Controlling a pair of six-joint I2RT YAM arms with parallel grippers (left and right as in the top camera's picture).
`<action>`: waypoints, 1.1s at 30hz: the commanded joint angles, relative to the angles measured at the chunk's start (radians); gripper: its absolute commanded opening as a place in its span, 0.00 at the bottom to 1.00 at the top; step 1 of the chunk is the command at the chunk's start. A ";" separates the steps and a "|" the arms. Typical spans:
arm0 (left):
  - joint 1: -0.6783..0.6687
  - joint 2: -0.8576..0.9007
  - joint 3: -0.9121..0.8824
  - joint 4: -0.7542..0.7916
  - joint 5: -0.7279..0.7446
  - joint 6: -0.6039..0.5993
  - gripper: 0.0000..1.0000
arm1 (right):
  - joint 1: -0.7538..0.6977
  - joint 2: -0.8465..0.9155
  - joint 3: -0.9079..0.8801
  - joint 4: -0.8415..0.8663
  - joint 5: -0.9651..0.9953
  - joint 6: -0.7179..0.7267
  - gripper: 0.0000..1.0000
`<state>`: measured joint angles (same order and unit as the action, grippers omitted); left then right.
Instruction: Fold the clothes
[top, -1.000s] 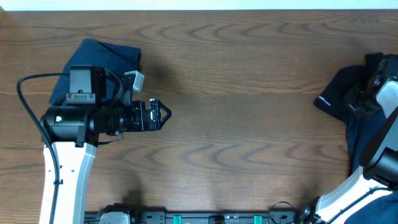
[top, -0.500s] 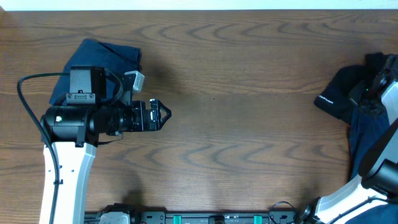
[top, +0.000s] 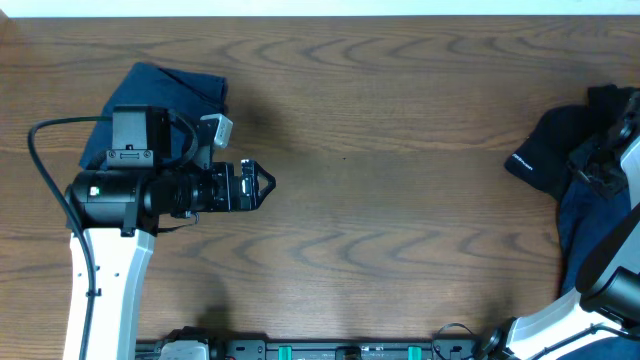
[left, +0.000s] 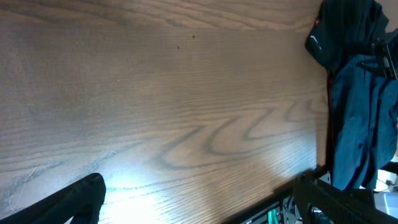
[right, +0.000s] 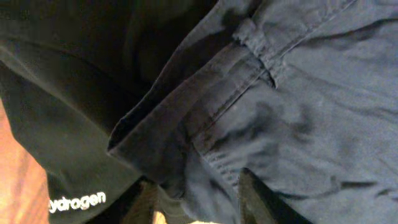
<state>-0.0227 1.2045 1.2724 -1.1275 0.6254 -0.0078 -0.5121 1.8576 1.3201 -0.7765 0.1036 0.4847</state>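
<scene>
Overhead view: one pair of navy shorts (top: 170, 90) lies folded at the far left of the wooden surface (top: 400, 120), partly under the left arm (top: 110, 270). The left fingers (left: 68, 202) are spread apart and empty. The right fingers (top: 597, 168) sit in a heap of clothes (top: 545, 155) at the right edge; whether they grasp it cannot be told.

Matt navy cloth shorts (right: 298, 124), smooth grained wood table (top: 400, 200)

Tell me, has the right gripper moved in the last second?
Yes. The right gripper has shifted rightward, away from the white logo on the black garment.
</scene>
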 joint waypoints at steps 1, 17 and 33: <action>-0.003 0.002 0.021 -0.005 0.010 0.016 0.98 | -0.010 -0.015 0.006 0.010 0.020 0.015 0.47; -0.003 0.002 0.021 -0.016 0.010 0.016 0.98 | -0.010 -0.019 -0.072 0.041 0.076 0.005 0.01; -0.003 0.002 0.021 -0.016 0.011 0.015 0.98 | 0.011 -0.248 -0.040 0.058 -0.079 -0.056 0.29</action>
<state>-0.0227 1.2045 1.2724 -1.1416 0.6254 -0.0025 -0.5114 1.5764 1.2827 -0.7204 0.0437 0.4419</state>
